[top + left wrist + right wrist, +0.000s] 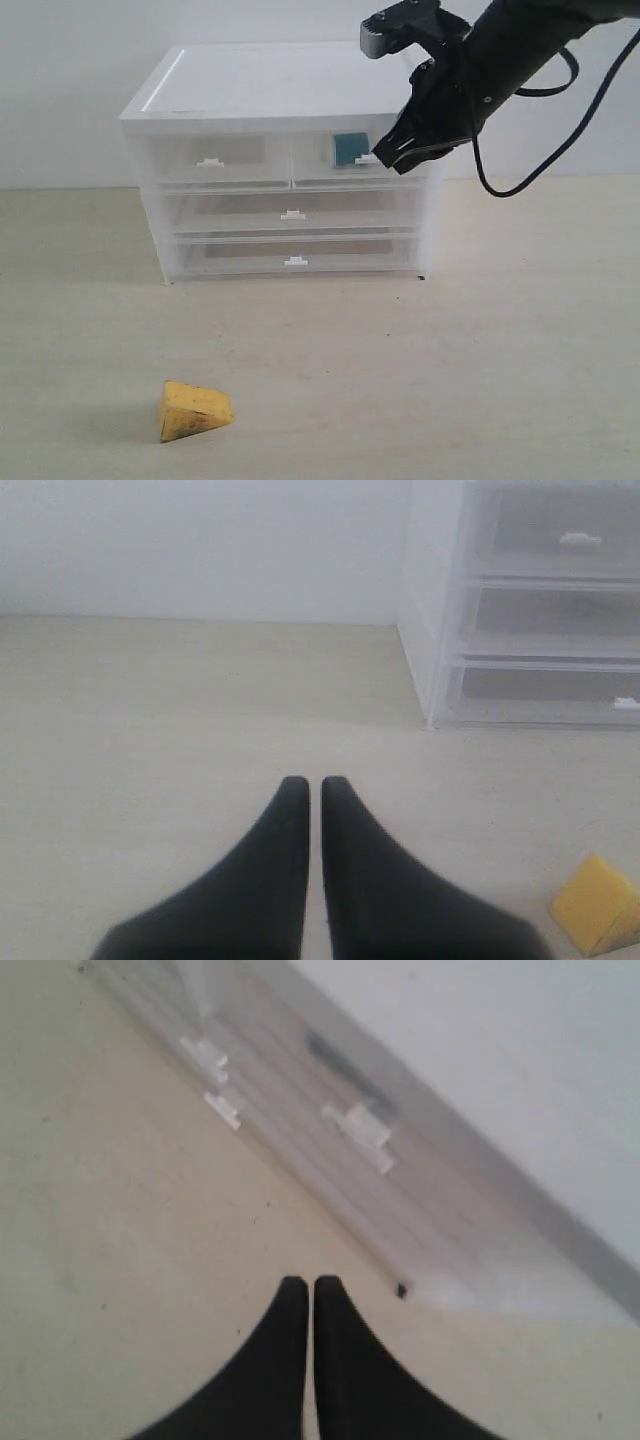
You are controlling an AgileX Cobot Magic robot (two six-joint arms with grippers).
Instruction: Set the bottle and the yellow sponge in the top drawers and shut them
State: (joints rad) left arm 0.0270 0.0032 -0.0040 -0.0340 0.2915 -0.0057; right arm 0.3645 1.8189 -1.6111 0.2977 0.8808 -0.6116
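While the right fingers (398,150), pinched together and empty, sit at the front of the right top drawer (335,172), the bottle (350,149) shows through its wall. Left fingers (292,805) likewise together, holding nothing. Yellow sponge (195,411) lies on the desk (450,350), well apart from the cabinet (280,80).

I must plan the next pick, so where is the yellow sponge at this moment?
In the exterior view the yellow sponge lies alone on the table at the lower left, well in front of the white drawer unit.
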